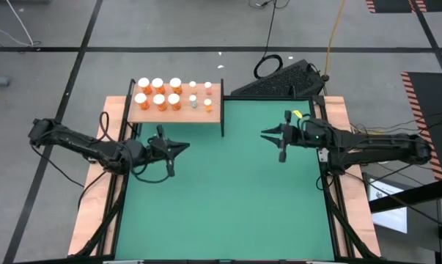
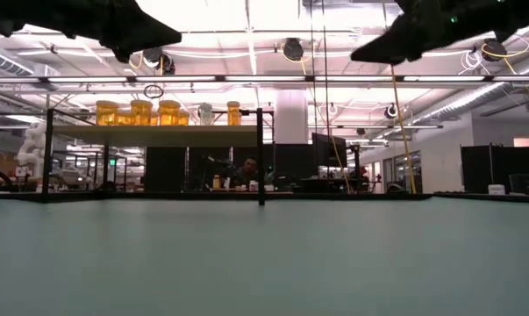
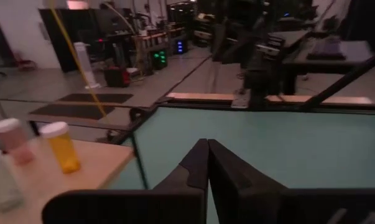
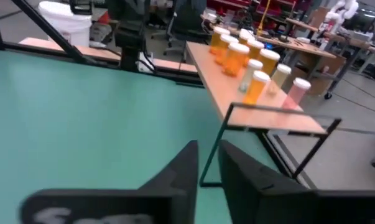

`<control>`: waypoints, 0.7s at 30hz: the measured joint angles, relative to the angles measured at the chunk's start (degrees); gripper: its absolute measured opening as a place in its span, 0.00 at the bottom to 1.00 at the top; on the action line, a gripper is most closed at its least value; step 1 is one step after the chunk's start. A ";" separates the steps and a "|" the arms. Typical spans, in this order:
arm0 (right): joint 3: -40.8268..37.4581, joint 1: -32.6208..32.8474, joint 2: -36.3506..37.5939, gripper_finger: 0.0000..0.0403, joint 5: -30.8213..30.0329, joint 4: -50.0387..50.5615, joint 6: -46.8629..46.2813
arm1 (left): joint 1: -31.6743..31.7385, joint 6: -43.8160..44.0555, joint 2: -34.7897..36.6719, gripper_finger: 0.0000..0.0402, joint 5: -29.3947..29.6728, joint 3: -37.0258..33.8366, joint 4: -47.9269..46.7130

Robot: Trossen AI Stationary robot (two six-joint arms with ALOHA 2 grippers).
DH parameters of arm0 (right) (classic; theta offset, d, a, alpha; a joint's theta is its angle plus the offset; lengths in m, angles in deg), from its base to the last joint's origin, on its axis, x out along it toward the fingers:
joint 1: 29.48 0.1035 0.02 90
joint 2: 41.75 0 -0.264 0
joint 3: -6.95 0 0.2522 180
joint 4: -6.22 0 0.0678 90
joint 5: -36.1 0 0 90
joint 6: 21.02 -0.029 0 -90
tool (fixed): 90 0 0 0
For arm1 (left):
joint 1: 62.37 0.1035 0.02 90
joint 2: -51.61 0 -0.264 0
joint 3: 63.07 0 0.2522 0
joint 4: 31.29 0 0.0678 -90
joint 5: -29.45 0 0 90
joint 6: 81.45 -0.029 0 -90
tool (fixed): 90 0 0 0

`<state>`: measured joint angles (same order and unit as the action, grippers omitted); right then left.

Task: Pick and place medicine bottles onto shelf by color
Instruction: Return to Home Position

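The wooden shelf (image 1: 177,110) stands at the far left corner of the green mat, raised on thin black posts (image 2: 154,134). Six orange bottles with white caps (image 1: 159,92) stand upright on it in two rows, with several small bottles (image 1: 200,95) to their right. They also show in the right wrist view (image 4: 237,53) and partly in the left wrist view (image 3: 61,146). My left gripper (image 1: 184,147) hovers shut and empty over the mat, just in front of the shelf. My right gripper (image 1: 264,133) hovers empty over the mat's right half, its fingers (image 4: 190,162) a narrow gap apart.
The green mat (image 1: 221,205) lies between both arms. A black post (image 1: 222,110) marks the shelf's right end. A black keyboard-like object (image 1: 279,81) and cables lie beyond the far edge. A person (image 2: 249,168) sits far off in the room.
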<state>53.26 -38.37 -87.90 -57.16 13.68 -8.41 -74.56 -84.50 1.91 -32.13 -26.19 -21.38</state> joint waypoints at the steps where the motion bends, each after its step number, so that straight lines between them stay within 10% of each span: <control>1: -0.79 -0.01 0.68 0.13 -0.09 0.01 -0.17 | 0.71 -0.69 0.00 0.02 -0.02 0.00 0.02; 21: -11.58 0.00 7.47 0.00 0.17 -3.27 -1.37 | 5.31 -4.69 -0.22 0.01 -10.53 0.00 0.15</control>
<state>41.68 -38.37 -80.43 -56.99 10.41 -9.78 -69.24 -89.18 1.69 -42.67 -26.19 -21.24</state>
